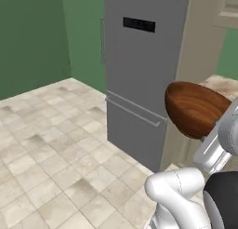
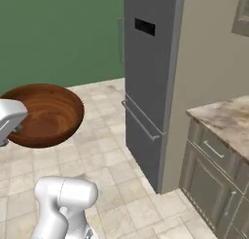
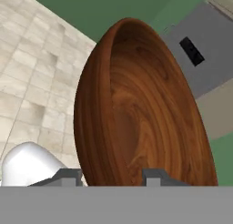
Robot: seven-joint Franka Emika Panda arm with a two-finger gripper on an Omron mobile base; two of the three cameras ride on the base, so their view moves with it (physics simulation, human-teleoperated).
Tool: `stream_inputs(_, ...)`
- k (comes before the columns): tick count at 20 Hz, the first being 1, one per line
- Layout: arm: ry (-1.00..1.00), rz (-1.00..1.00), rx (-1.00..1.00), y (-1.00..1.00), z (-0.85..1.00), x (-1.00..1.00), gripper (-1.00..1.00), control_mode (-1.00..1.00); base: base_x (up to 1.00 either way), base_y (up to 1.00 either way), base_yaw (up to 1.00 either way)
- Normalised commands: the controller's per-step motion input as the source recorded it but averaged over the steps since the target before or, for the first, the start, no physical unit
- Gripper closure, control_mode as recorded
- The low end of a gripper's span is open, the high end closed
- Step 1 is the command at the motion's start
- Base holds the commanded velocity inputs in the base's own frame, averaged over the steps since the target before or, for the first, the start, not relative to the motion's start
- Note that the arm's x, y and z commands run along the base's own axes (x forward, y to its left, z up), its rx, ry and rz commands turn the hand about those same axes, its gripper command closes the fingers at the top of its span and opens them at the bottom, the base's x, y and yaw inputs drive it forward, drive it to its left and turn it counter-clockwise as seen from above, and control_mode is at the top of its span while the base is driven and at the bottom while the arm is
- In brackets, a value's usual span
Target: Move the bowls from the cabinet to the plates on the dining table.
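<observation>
I have the reddish-brown bowl (image 3: 136,109) clamped in the gripper (image 3: 111,176), and I can see one finger (image 3: 68,176) outside the rim and the other finger (image 3: 157,176) inside it, pinching the wall between them. The bowl is carried in the air, well off the tiled floor (image 1: 56,158), tipped only slightly so its opening faces up more than sideways. I take the tall grey fridge (image 1: 139,84) as my landmark. From the left base view the bowl (image 1: 195,109) hangs in front of the fridge's lower right corner, overlapping the beige panel beside it, with the white wrist coming up from below right. From the right base view the bowl (image 2: 44,114) sits well to the left of the fridge (image 2: 146,77), over the open floor, its wood-grained hollow turned toward the camera. To the right of the fridge I see a stone worktop (image 2: 226,119) over grey drawer fronts (image 2: 209,170). Behind the fridge, on its left, the wall is green (image 2: 53,34).
</observation>
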Motion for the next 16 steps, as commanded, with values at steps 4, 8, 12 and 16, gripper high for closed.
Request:
stream_inputs(4,0.0,0.0,0.0,0.0,0.0,0.0,1.0,1.0,0.95,-0.19,0.56)
stream_inputs(8,0.0,0.0,0.0,0.0,0.0,0.0,1.0,1.0,1.0,-0.38,0.47)
stream_inputs(12,0.0,0.0,0.0,0.0,0.0,0.0,1.0,1.0,1.0,-0.16,0.35)
stream_inputs(16,0.0,0.0,0.0,0.0,0.0,0.0,1.0,1.0,1.0,-0.02,0.25)
